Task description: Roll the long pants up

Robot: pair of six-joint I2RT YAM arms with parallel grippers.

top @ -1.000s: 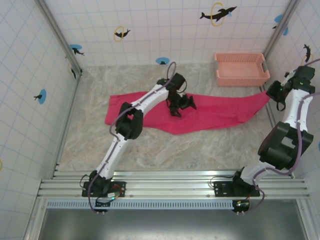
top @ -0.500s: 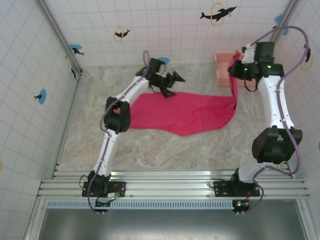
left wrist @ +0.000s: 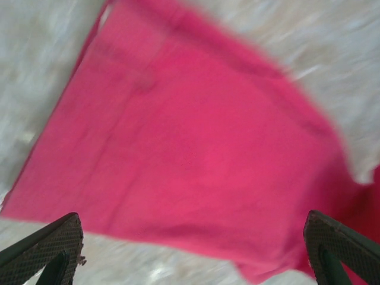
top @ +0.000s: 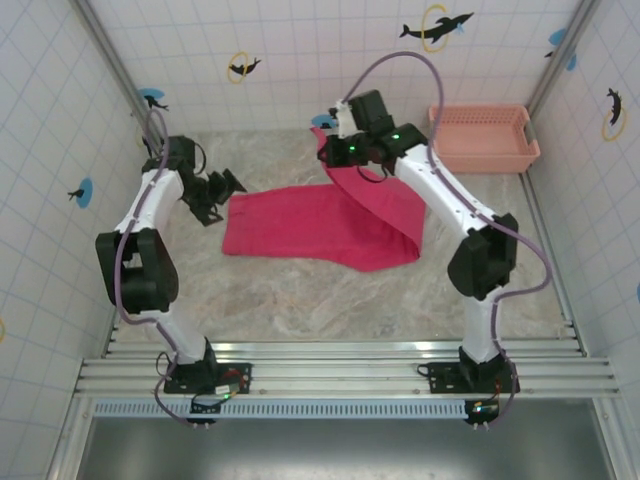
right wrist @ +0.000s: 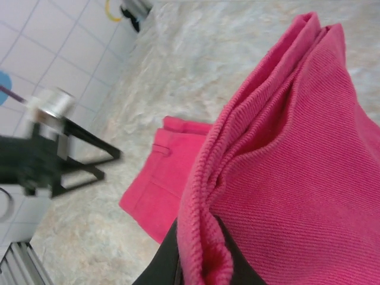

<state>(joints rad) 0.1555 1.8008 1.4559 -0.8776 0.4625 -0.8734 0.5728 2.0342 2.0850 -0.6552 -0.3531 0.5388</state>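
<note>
Our right pincer [top: 328, 148] is clamped tight on a bunched end of the long pants [top: 300, 225], and in the right wrist view the dark fingers [right wrist: 172, 255] pinch a thick fold of the cloth [right wrist: 297, 148], whose fine ribbed weave and rolled edge show clearly. From that grip the pink-red fabric hangs as a slanting band down to a soft fold at the right, where it meets the part lying flat on the desk [top: 300, 300]. The flat part is a broad, roughly rectangular sheet, plain and matte. Its stitched band end points toward our left side. Our left pincer [top: 222, 198] is spread wide with nothing in it, raised just beside that left edge. In its own wrist view the two black, cross-hatched fingertips [left wrist: 47, 246] frame the blurred cloth [left wrist: 190, 148] below them. The desk is hard and marbled in grey and beige. At its far right corner, well apart from the pants, sits a salmon-pink plastic basket [top: 485, 112], rectangular with slotted walls and a handle cut in its end; we make out only its own pale floor inside.
</note>
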